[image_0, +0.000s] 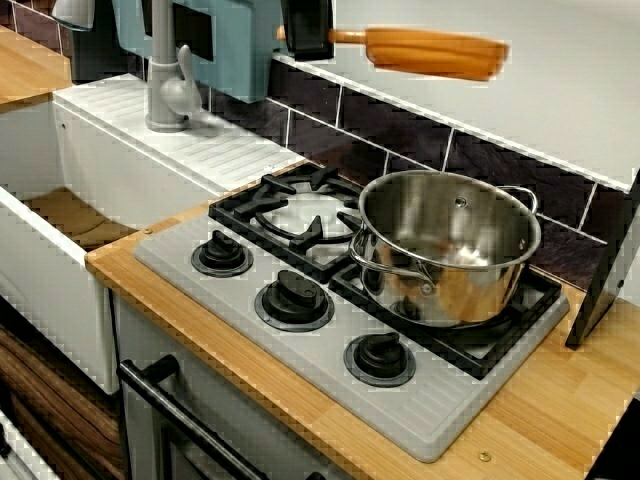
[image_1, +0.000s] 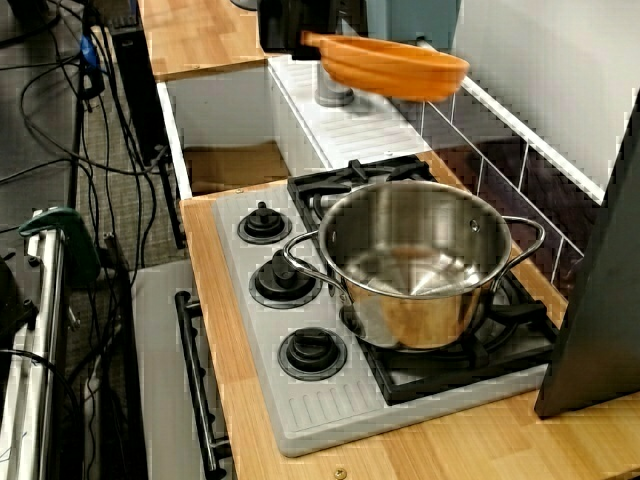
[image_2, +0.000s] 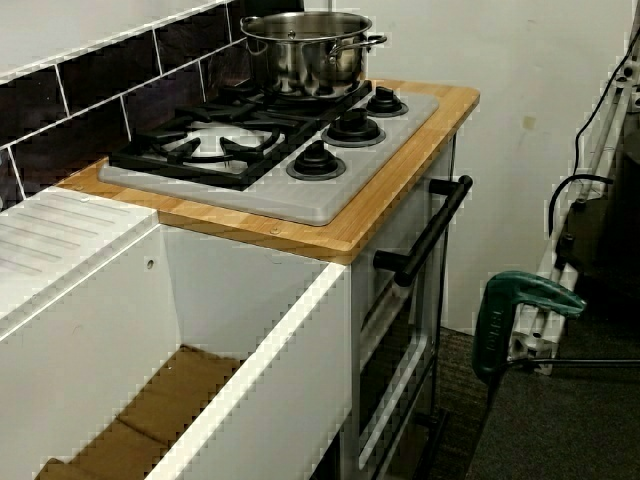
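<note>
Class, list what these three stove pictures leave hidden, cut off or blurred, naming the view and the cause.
Gripper: the top edge cuts it off in both high views; the low view misses it.
Orange utensil it holds: blurred in both high views, exact shape unclear.
Pot: its own wall hides the inside in the low view.
Faucet: top cut off by the upper edge, sink-side high view.
</note>
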